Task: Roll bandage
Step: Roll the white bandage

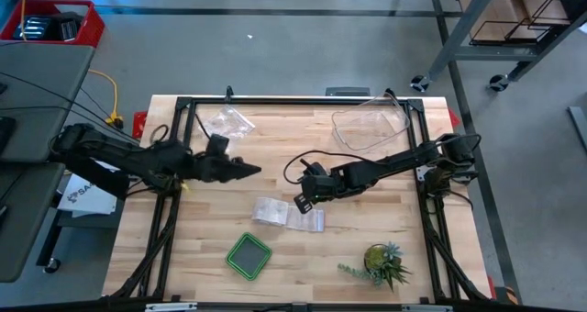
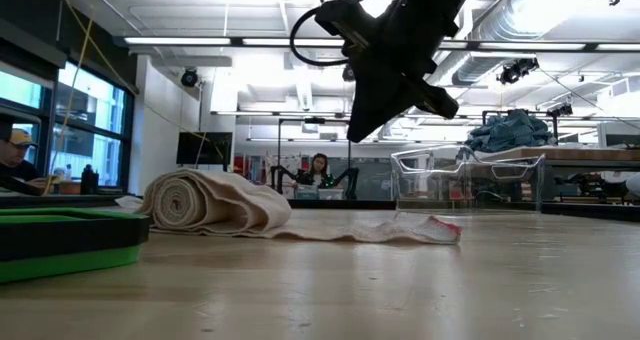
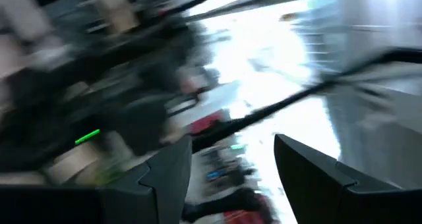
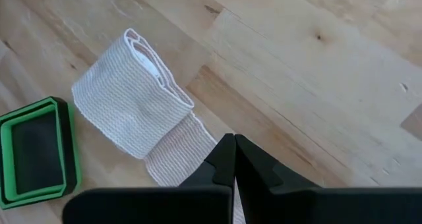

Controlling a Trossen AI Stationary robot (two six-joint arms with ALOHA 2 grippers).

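Counter: light wood planks, black frame along its edges. Bandage lies flat on it, just beside and partly under the right arm's jaws: loose roll at one end, short flattened tail at the other. Green square tray sits near the roll end, on the side away from the right jaws, not touching. Small potted plant stands near the front edge, well apart from both sets of jaws. Clear plastic tub sits toward the back edge, beyond the right jaws. Crinkly clear bag lies toward the back, near the left jaws.
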